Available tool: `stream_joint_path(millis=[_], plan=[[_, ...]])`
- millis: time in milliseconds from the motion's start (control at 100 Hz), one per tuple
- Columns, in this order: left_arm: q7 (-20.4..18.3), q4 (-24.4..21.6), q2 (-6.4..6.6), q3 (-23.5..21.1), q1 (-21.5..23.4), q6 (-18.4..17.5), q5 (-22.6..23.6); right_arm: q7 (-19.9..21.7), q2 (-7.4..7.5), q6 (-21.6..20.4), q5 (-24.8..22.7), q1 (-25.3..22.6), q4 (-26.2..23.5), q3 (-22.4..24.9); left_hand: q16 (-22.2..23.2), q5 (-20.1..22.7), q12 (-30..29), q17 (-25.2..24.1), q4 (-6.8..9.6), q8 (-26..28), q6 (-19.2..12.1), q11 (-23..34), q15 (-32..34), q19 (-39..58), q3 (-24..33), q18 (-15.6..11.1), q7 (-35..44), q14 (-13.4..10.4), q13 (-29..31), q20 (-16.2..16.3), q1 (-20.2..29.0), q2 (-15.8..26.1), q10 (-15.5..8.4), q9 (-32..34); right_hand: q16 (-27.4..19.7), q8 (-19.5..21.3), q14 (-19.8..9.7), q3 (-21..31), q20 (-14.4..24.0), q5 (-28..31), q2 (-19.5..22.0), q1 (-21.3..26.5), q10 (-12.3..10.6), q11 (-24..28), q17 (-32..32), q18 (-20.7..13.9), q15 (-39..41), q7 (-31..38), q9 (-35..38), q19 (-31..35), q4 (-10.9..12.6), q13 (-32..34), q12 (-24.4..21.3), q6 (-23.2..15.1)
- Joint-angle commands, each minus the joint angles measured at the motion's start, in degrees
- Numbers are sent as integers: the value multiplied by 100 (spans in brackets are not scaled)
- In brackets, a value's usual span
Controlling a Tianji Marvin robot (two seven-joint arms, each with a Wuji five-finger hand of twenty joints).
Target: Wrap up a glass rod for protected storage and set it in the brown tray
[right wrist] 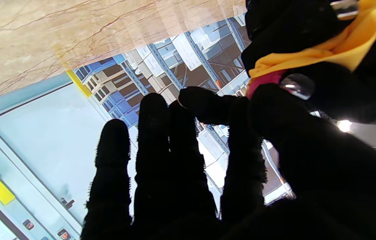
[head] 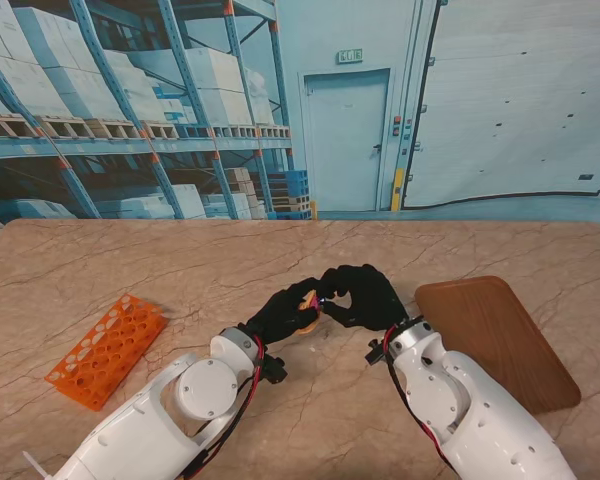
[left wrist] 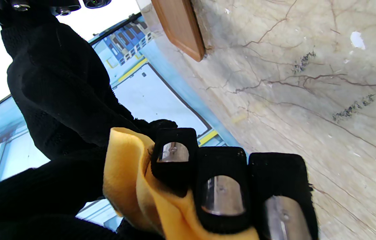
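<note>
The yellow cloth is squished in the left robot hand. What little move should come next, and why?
Probably one more tuck of the yellow cloth: the left robot hand pinches it in mid-air, the right robot hand is part open beside it, it looks loosely folded, and the brown tray waits at the right.

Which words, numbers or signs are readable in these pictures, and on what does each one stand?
None can be read.
Green sign above the door on the printed backdrop: letters too small and blurred to read.
Panels beside the door: no legible marks.
Orange rack, brown tray, yellow cloth, both gloved hands: no text visible.
</note>
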Motion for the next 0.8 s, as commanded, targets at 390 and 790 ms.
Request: stream_joint_path(millis=[390,790], plan=[[42,-11,-70,42,-4,-99,73,-19,-1,-177,-329,21,-39,-63,114,-113,-6,168,-1112,-172,-165,-105,448,1488,-929,-639,-224,-101,73,-246,333,268,-61,-350,97,-246,-90,-216,-15,968,234,323,-262,-301,85,134,117,-31,978,82,-388,391,-241,-204],[175,247,-13,182,-179,-515,751,-127,20,-150,-489,-38,-93,197,607,-167,81,-20,-3601,-310,-341,-923,-894,1448,-2987,-152,-478,199,-526,-2608,325,-656,-198,-1313,106,-9,-92,-296,-29,884,364,403,-258,-167,45,129,147,-52,875,113,-435,318,-210,-200]])
